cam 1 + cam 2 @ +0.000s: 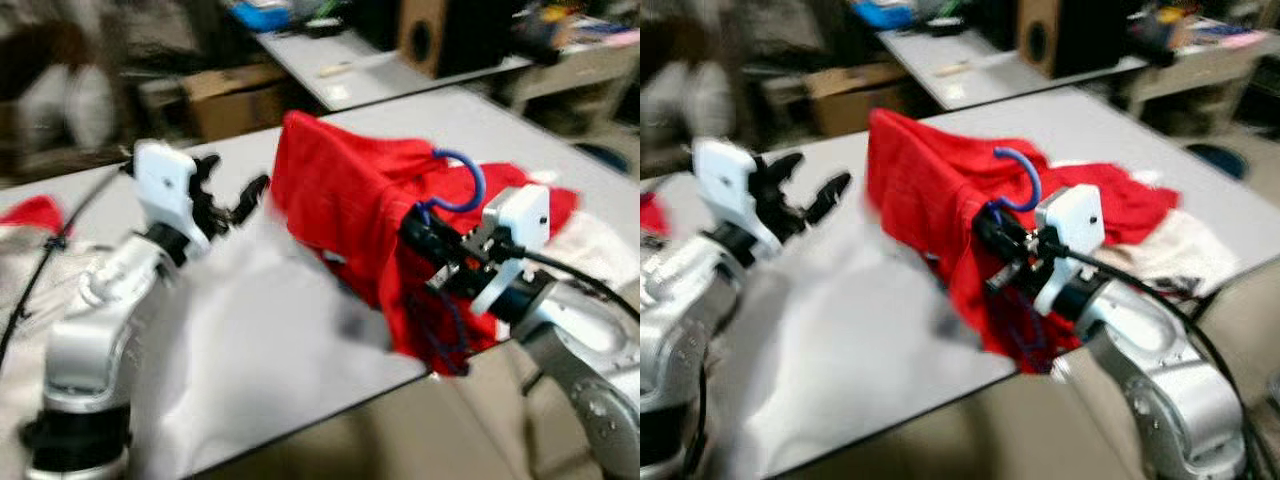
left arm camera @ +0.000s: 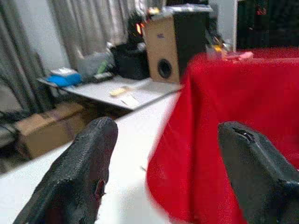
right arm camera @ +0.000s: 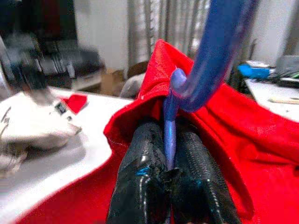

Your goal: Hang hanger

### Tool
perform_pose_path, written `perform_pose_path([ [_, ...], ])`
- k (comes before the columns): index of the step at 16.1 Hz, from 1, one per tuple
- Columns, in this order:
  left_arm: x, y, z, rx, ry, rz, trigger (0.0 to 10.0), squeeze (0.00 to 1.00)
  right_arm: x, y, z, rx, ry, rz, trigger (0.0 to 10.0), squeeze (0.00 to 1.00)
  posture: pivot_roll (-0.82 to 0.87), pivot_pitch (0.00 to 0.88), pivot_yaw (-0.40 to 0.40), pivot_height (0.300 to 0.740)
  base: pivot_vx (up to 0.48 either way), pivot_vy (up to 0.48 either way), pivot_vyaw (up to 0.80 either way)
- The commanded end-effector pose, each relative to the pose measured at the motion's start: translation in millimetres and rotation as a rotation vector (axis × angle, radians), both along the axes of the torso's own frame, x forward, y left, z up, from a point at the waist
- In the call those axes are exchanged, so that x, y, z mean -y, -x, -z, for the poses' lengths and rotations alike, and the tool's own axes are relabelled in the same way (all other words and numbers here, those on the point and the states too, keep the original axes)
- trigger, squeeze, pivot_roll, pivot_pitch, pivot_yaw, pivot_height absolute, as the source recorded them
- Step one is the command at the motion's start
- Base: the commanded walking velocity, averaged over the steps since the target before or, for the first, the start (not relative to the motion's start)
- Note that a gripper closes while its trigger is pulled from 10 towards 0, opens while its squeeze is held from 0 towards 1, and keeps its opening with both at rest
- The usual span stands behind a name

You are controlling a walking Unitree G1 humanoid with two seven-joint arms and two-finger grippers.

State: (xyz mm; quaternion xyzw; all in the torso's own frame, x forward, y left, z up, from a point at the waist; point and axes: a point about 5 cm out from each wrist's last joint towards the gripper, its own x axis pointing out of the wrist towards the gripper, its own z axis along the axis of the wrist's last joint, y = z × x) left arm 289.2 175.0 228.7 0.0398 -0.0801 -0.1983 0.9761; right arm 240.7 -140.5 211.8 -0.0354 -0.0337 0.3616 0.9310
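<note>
So this is a cluttered workroom, pretty blurry in the head views. A big white table (image 1: pixel 300 380) fills the middle and lower left of the frame. Behind it, in the upper middle, there's a second table (image 1: pixel 330 60) with a wooden speaker (image 1: pixel 425 35) on it, and a cardboard box (image 1: pixel 235 95) sits on the floor in the upper left area.

The blue hanger (image 1: pixel 462 185) is right of centre in the frame, with a red garment (image 1: pixel 340 200) draped on it. Its hook curls up above the cloth, and the cloth hangs down over the table's near edge. More red cloth lies on the table further right.

The right gripper (image 1: pixel 420 235) comes in from the lower right and is clamped on the hanger just below the hook. In the right wrist view you can see both black fingers (image 3: pixel 140 186) pressed together with the thin blue stem squeezed between them, the hook (image 3: pixel 219 51) curving up past them, red cloth bunched all around.

The left gripper (image 1: pixel 232 195) is in the upper left of the frame, just beside the left edge of the garment but not touching it. Its fingers (image 2: pixel 79 168) are spread wide apart with nothing between them; the left wrist view looks straight at the red cloth edge.
</note>
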Motion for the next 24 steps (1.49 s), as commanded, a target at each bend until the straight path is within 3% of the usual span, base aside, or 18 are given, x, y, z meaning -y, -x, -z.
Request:
perform_pose_path([
  [1,-12.8,1.5,-8.5,0.036,-0.006,-0.029,10.0,0.00,-5.8,1.4,1.0,0.017,0.032,-0.046,10.0,0.00,0.06,0.000,0.068,0.740,0.000,0.000,0.79],
  [2,-26.1,0.9,-14.8,0.063,-0.022,-0.079,10.0,0.00,-8.2,2.1,14.0,0.024,0.201,-0.115,10.0,0.00,0.07,0.000,0.058,0.740,0.000,0.000,0.79],
  [5,-40.4,2.8,-24.4,0.098,-0.039,-0.106,10.0,0.00,-8.5,7.5,25.7,0.027,0.353,-0.235,10.0,0.00,0.08,0.000,0.041,0.740,0.000,0.000,0.79],
  [6,-34.7,6.2,-28.7,0.109,-0.042,-0.017,10.0,0.00,-6.5,7.4,27.4,0.032,0.375,-0.256,10.0,0.00,0.09,0.000,0.036,0.740,0.000,0.000,0.80],
  [7,-18.3,12.2,-30.0,0.099,-0.065,0.161,10.0,0.00,-5.5,5.8,24.9,0.047,0.361,-0.271,10.0,0.00,0.09,0.000,0.036,0.740,0.000,0.000,0.79],
  [8,-10.2,13.6,-28.6,0.087,-0.090,0.236,10.0,0.00,-5.9,5.2,21.9,0.058,0.352,-0.290,10.0,0.00,0.09,0.000,0.040,0.740,0.000,0.000,0.80],
  [11,4.2,10.1,-23.6,0.056,-0.091,0.309,10.0,0.00,-1.6,5.3,16.5,0.083,0.373,-0.330,10.0,0.00,0.09,0.000,0.060,0.740,0.000,0.000,0.80],
  [13,13.6,6.5,4.0,-0.081,-0.058,0.248,10.0,0.00,16.5,-1.4,22.3,0.047,0.362,-0.170,10.0,0.00,0.09,0.000,0.062,0.740,0.000,0.000,0.67],
  [14,17.0,7.5,15.9,-0.131,-0.010,0.218,10.0,0.00,25.6,-4.1,28.8,-0.027,0.316,-0.053,10.0,0.00,0.09,0.000,0.063,0.740,0.000,0.000,0.00],
  [17,26.2,13.2,37.0,-0.183,0.074,0.158,10.0,0.00,38.9,0.2,35.1,-0.062,0.286,0.134,10.0,0.00,0.08,0.000,0.060,0.740,0.000,0.000,0.00],
  [19,30.4,16.3,44.8,-0.195,0.050,0.154,10.0,0.00,50.6,0.8,37.6,-0.091,0.275,0.250,10.0,0.00,0.06,0.000,0.055,0.740,0.000,0.000,0.00],
  [22,35.2,20.4,46.2,-0.196,0.046,0.145,10.0,0.00,55.0,2.0,38.3,-0.111,0.249,0.304,10.0,0.00,0.05,0.000,0.038,0.740,0.000,0.000,0.00],
  [24,35.6,24.0,47.6,-0.197,0.053,0.128,10.0,0.00,53.2,10.8,39.2,-0.167,0.181,0.311,10.0,0.00,0.05,0.000,0.031,0.740,-0.328,0.000,0.00],
])
